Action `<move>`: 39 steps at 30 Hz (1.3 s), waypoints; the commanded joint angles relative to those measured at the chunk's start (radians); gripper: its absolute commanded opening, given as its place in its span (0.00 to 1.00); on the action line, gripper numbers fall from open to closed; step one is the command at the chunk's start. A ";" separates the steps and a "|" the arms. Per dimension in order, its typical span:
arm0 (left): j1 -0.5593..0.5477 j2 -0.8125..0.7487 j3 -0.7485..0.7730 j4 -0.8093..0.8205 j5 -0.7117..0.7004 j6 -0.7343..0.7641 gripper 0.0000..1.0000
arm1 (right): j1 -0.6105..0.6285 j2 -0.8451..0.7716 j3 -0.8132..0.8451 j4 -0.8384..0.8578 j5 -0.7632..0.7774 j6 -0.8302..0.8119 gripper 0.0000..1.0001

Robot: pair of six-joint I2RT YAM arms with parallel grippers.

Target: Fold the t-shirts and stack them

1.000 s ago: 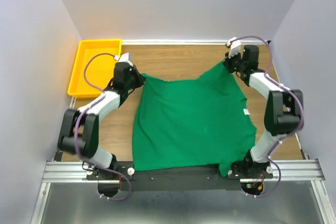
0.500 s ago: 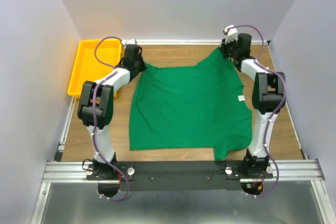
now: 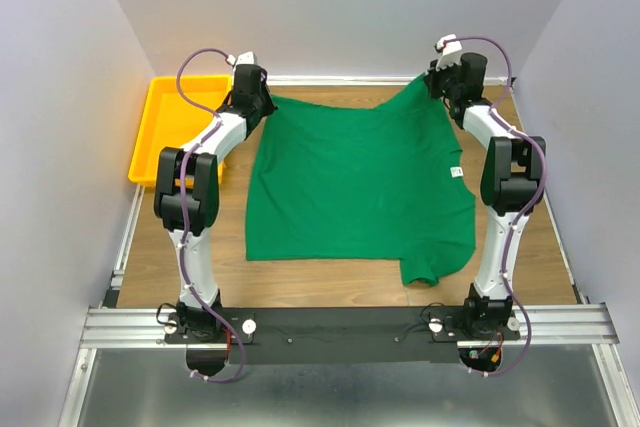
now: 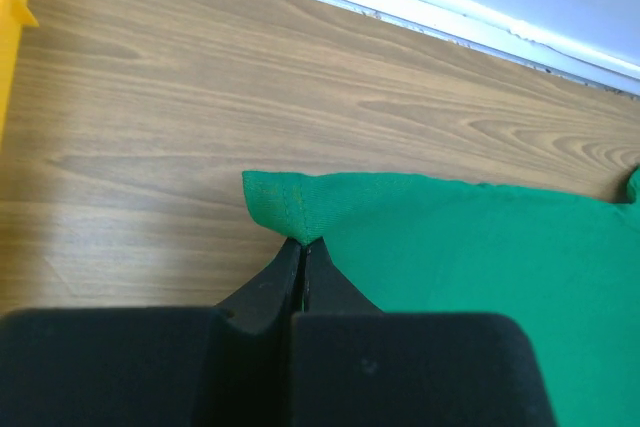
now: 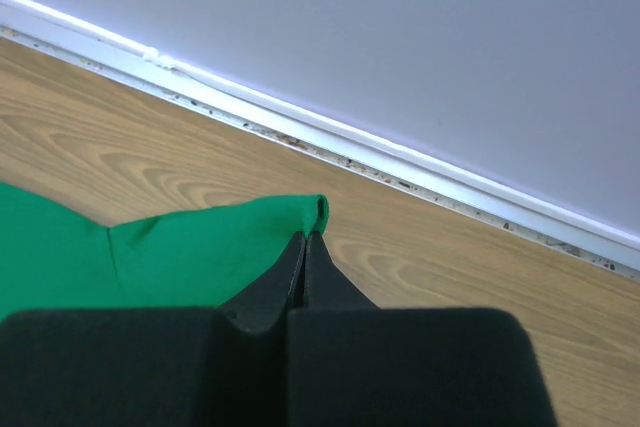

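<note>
A green t-shirt [image 3: 355, 182] lies spread over the wooden table, with a small white label [image 3: 455, 171] near its right edge and a rumpled sleeve at the near right. My left gripper [image 3: 262, 102] is shut on the shirt's far left corner [image 4: 290, 205]. My right gripper [image 3: 436, 83] is shut on the far right corner [image 5: 300, 212]. Both arms are stretched out toward the back wall, and both held corners sit well above the table.
A yellow tray [image 3: 160, 132] stands at the far left of the table, beside my left arm. The back wall's white base strip [image 5: 400, 157] runs close behind both grippers. Bare wood [image 4: 150, 127] shows to the left of the shirt.
Both grippers have carried the shirt's far corners further toward the back wall, dragging the whole shirt away from the near edge and pulling it flatter.
</note>
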 commanded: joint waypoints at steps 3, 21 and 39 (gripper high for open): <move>0.022 -0.004 -0.009 0.006 0.041 0.074 0.00 | -0.048 -0.119 -0.056 -0.020 -0.074 0.050 0.01; 0.028 -0.121 -0.185 0.111 0.137 0.132 0.00 | -0.050 -0.351 -0.320 -0.106 -0.203 0.063 0.01; 0.034 -0.233 -0.316 0.102 0.114 0.195 0.00 | -0.076 -0.432 -0.412 -0.124 -0.192 0.066 0.01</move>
